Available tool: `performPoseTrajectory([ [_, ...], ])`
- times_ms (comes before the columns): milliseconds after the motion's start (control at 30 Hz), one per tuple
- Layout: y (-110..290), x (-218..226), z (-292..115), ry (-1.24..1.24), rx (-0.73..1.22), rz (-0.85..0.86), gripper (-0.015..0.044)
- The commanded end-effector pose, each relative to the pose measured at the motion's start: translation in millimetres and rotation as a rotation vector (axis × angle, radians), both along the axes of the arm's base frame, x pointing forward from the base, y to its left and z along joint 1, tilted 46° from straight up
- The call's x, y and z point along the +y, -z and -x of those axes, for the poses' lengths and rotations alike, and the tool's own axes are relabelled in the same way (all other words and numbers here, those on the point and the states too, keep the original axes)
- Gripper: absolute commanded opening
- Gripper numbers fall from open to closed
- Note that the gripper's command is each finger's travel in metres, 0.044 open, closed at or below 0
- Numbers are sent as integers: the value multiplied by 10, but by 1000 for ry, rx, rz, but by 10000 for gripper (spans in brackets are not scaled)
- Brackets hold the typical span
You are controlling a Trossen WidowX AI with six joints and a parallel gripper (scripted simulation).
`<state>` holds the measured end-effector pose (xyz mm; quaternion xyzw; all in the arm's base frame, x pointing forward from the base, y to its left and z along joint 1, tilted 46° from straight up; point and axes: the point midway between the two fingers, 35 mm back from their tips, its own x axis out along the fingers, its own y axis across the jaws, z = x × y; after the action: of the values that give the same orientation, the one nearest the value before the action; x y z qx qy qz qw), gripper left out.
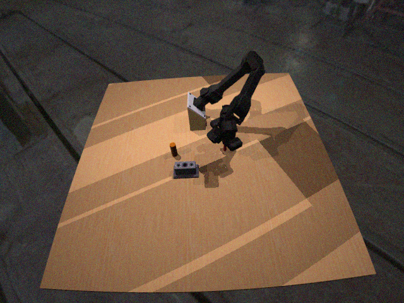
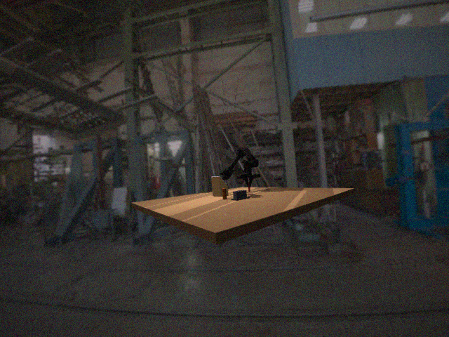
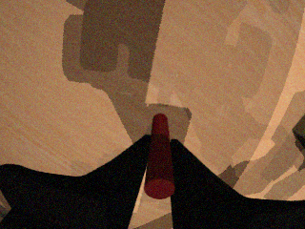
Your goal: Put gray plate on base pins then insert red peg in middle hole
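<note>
Dim industrial hall, steel trusses behind; tan wooden worktop point(image 1: 228, 228) with striped shadows. Jaws nearly shut, clamped on the red peg point(image 3: 159, 156) from both sides; peg stands upright between them, its lower end pointing at the worktop, likely so it can go into a hole vertically. In the top view the peg tip point(image 1: 224, 148) peeks out just under the jaws. Gray plate point(image 1: 185, 165) looks already seated on the base point(image 1: 185, 174), 3 holes facing up, so the middle one is open for the peg; it sits well apart from the jaws, forward-left in the top view. Orange cylinder point(image 1: 173, 148) stands beyond it, untouched. Whether the peg has left the worktop: cannot tell.
</note>
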<state>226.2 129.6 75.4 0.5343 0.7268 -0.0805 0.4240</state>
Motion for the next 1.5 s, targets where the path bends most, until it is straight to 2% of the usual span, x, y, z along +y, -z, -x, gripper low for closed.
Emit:
performPoseTrajectory([
  [0, -94, -102, -38, -2, -8, 6, 0],
  [433, -367, -404, -84, -3, -7, 4, 0],
  [533, -275, -341, -99, 1, -2, 4, 0],
  [1467, 99, -781, -689, 8, -8, 15, 0],
])
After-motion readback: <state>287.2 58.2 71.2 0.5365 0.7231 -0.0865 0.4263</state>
